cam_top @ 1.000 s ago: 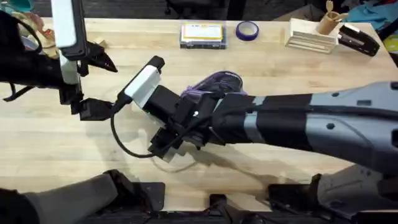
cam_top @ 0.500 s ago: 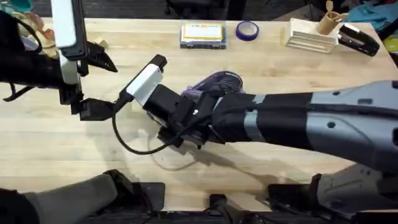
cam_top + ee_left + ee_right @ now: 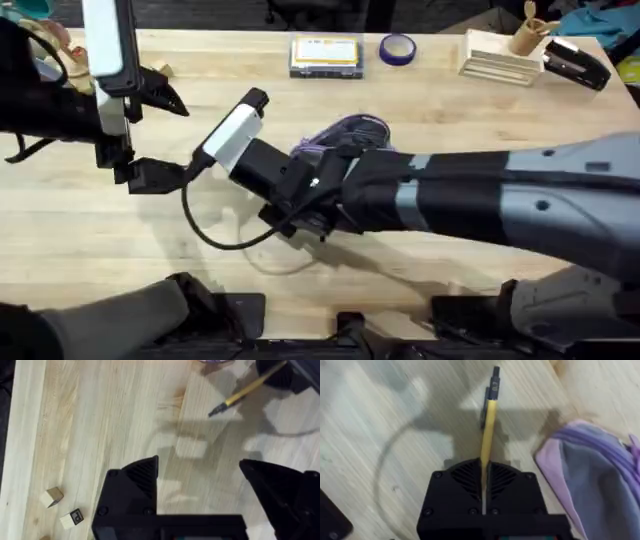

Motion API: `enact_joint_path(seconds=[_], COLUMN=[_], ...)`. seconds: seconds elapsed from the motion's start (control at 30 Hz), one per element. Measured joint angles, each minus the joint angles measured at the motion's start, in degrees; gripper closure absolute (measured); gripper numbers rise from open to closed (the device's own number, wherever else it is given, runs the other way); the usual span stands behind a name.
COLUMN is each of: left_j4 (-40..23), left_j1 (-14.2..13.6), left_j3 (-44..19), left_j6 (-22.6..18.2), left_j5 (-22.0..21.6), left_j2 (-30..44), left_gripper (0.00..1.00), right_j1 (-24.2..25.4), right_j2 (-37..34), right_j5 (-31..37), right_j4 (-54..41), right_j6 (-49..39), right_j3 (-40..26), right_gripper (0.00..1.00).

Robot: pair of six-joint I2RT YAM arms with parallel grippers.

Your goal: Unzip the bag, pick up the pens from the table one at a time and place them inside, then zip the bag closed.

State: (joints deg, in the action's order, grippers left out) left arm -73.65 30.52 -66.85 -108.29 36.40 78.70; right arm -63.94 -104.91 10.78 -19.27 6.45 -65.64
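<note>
Carrying the pen to the bag looks like the step in hand. The right gripper has its fingers pinched tight on the yellow shaft, with the dark tip sticking out ahead above the table. In the overhead view the grey and lilac bag lies just behind the right arm, mostly hidden by it; in the right wrist view it sits close beside the gripper. I cannot tell whether the zipper gapes wide enough. To do this well, I would turn the pen in line with the opening, lead with the tip, and let go only once most of the shaft is inside. The left gripper hangs over bare wood with its fingers spread wide and nothing in them; it could steady the bag's mouth. A flat box at the far edge carries a yellow label, but its writing is too small to read.
</note>
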Motion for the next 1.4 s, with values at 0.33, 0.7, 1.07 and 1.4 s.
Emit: enact_joint_path(seconds=[0.33,0.7,1.07,1.4], left_j4=[-1.4,-1.6,-2.3,-4.1], left_j1=[0.0,0.0,0.0,0.0], left_j3=[0.0,0.0,0.0,0.0], left_j6=[0.0,0.0,0.0,0.0], left_j5=[0.0,0.0,5.0,7.5], left_j2=[0.0,0.0,0.0,0.0], left_gripper=[0.007,0.008,0.008,0.008], right_j1=[0.1,3.6,10.5,17.5], right_j2=[13.0,26.7,31.2,31.3], right_j5=[1.8,1.9,2.1,2.1], right_j4=[-5.4,-9.2,-14.1,-19.6], right_j6=[-5.3,-12.4,-33.6,-56.3], right_j3=[1.1,1.1,1.1,1.1], right_gripper=[0.972,0.972,0.971,0.971])
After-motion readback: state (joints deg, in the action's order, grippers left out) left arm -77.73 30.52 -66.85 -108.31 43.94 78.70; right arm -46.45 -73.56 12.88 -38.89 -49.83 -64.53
